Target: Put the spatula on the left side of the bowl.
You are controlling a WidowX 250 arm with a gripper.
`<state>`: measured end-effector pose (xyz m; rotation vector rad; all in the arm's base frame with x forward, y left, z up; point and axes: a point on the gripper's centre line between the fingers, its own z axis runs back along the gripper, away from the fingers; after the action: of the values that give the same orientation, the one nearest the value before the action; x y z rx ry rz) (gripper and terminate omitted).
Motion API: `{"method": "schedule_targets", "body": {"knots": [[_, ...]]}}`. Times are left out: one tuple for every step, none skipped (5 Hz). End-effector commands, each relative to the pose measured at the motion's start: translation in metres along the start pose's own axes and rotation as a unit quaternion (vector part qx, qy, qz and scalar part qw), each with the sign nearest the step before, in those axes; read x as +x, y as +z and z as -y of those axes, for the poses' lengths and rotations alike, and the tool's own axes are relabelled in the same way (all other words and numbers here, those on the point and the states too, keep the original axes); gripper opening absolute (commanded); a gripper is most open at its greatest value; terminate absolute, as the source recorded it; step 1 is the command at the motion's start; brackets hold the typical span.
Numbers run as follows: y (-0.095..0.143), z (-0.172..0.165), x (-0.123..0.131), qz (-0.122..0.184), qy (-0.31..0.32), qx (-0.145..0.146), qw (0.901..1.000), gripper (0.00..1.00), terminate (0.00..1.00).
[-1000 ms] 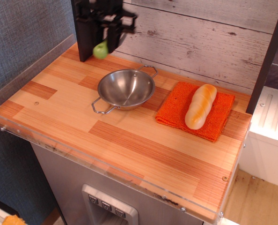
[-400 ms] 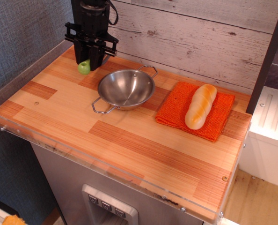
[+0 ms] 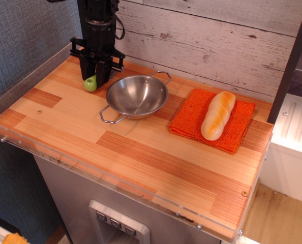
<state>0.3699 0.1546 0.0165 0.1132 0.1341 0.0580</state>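
The steel bowl (image 3: 137, 95) stands on the wooden counter (image 3: 141, 152), its wire handles pointing front-left and back-right. My black gripper (image 3: 96, 80) points straight down just left of the bowl's back-left rim. It is shut on the spatula, of which the lime-green handle end (image 3: 90, 84) and a bit of the grey blade show. The handle end sticks out at the fingers' lower left, at or just above the counter. The grey blade is partly seen behind the right finger.
An orange cloth (image 3: 191, 116) with a bread roll (image 3: 218, 115) on it lies right of the bowl. A plank wall (image 3: 217, 40) runs close behind. A clear plastic lip (image 3: 19, 86) edges the counter's front and right sides. A dark post (image 3: 291, 61) stands at the right.
My gripper has come down from high at the back to counter level left of the bowl, carrying the spatula. The green handle end has dropped with it. The bowl has not moved.
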Motion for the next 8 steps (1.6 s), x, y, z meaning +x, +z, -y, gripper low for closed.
{"method": "schedule_targets", "body": {"knots": [[0.042, -0.009, -0.01, 0.11, -0.025, -0.017, 0.9935, 1.0, 0.0], [0.086, -0.006, -0.02, 0.189, -0.033, -0.017, 0.9812, 1.0, 0.0], [0.133, 0.006, -0.036, 0.213, -0.012, -0.011, 0.9769, 1.0, 0.0], [0.144, 0.032, -0.039, 0.176, 0.006, -0.02, 0.9843, 1.0, 0.0], [0.126, 0.049, -0.042, 0.136, -0.015, -0.043, 0.9896, 1.0, 0.0], [0.116, 0.054, -0.045, 0.125, -0.036, -0.044, 0.9906, 1.0, 0.0], [0.115, 0.056, -0.046, 0.125, -0.065, -0.042, 0.9891, 1.0, 0.0], [0.115, 0.056, -0.046, 0.125, -0.065, -0.042, 0.9891, 1.0, 0.0]]}}
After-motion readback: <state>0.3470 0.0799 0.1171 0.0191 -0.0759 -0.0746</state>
